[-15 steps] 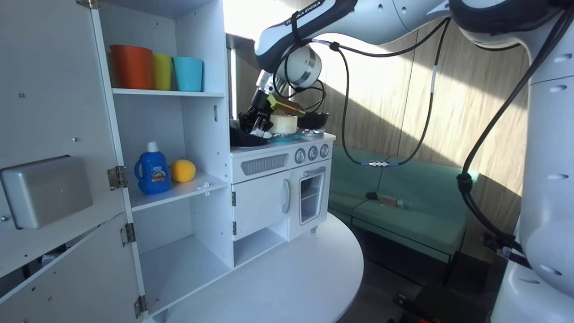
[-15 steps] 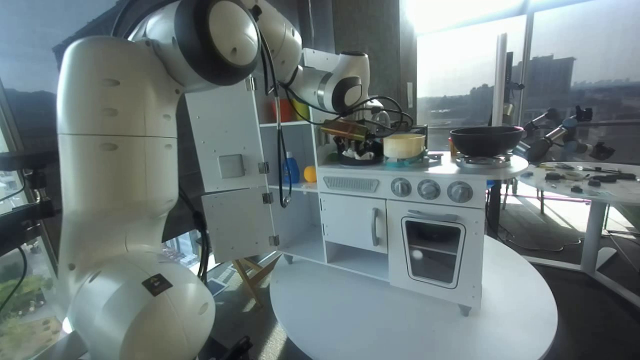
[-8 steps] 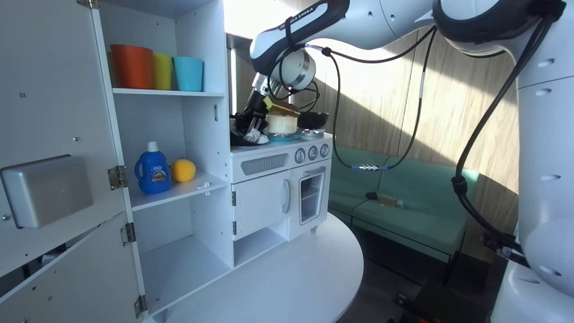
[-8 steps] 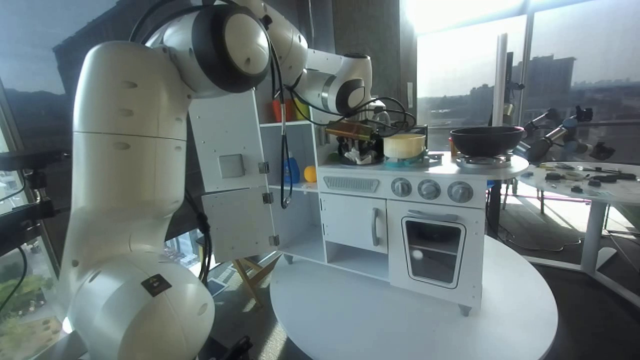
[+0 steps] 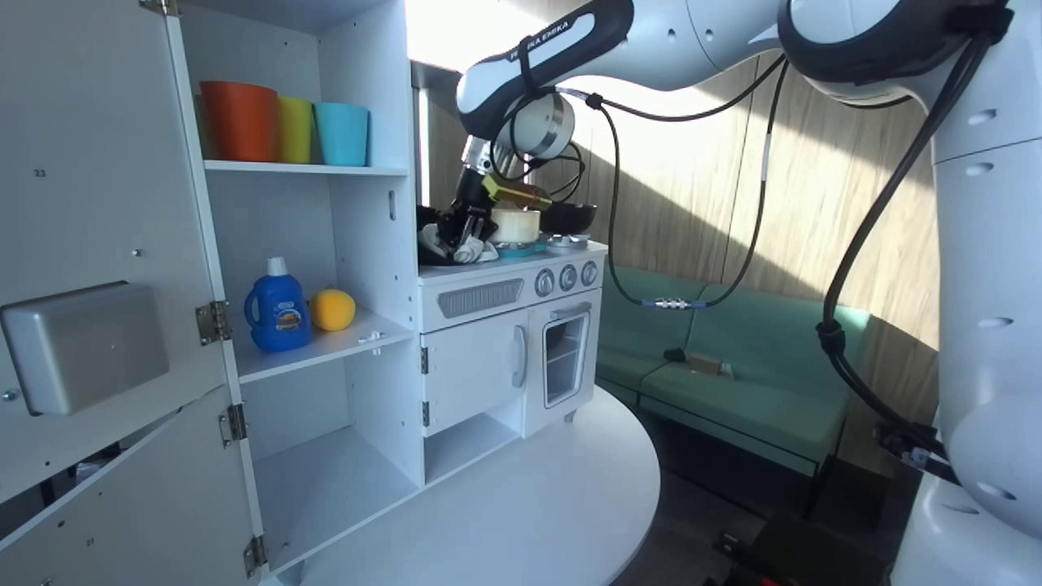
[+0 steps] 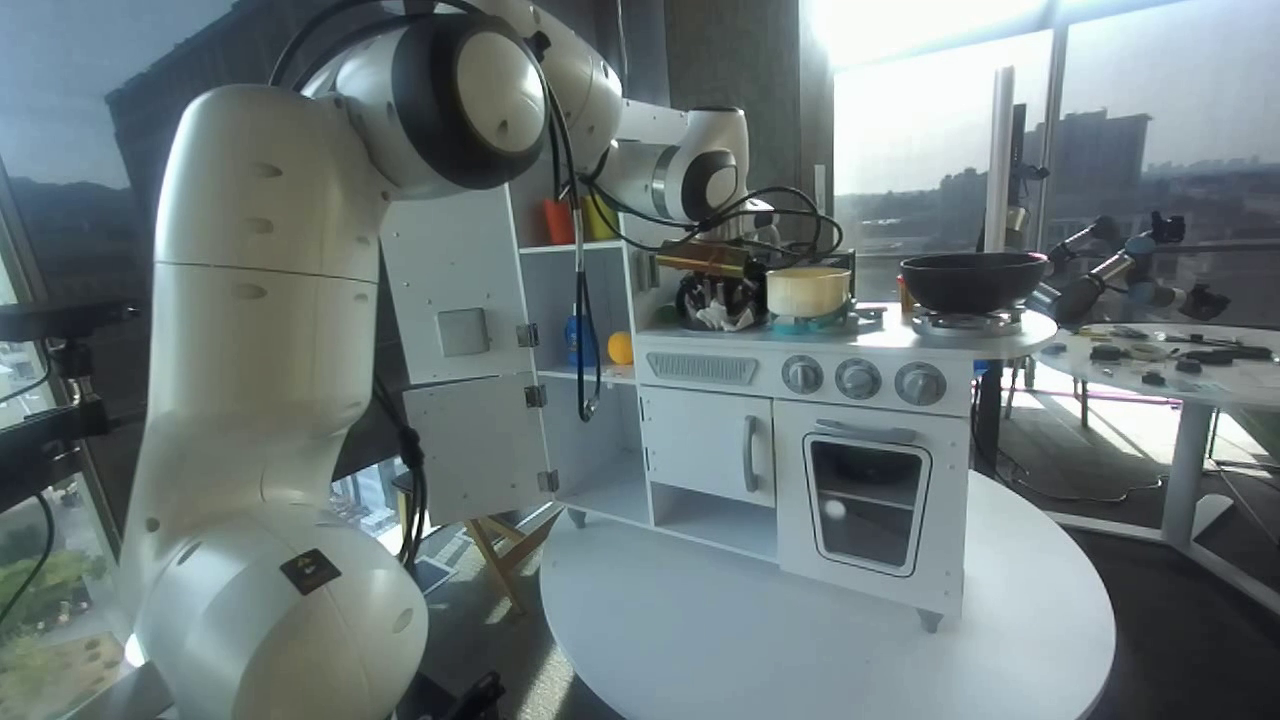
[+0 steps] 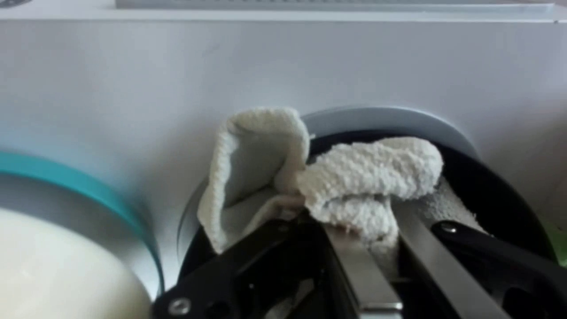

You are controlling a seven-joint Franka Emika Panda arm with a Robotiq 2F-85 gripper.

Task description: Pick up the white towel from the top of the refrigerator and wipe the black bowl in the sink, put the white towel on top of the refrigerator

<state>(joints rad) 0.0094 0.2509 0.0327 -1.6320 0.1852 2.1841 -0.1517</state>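
My gripper (image 7: 376, 230) is low at the counter's left end, pointing down into the black bowl (image 7: 487, 190). It is shut on the white towel (image 7: 372, 173), which is bunched between and beyond the fingers. One towel fold hangs over the bowl's rim on the left of the wrist view; the rest lies against the bowl's inside. In both exterior views the towel (image 5: 474, 251) (image 6: 722, 317) shows under the gripper (image 5: 460, 232) (image 6: 722, 298), at the bowl's front edge. A grey sink ring (image 7: 390, 117) shows around the bowl. The top of the refrigerator (image 5: 366, 244) is out of view.
A cream pot (image 5: 514, 224) on a teal base stands close beside the gripper, also in the wrist view (image 7: 57, 266). A black pan (image 6: 975, 282) sits farther along the counter. The refrigerator doors are open; cups (image 5: 240, 122), a blue bottle (image 5: 278, 309) and an orange ball (image 5: 332, 309) stand on its shelves.
The gripper moved slightly left in an exterior view, then came slightly back right. More of the towel now shows at the bowl's front edge and on the gripper's left side.
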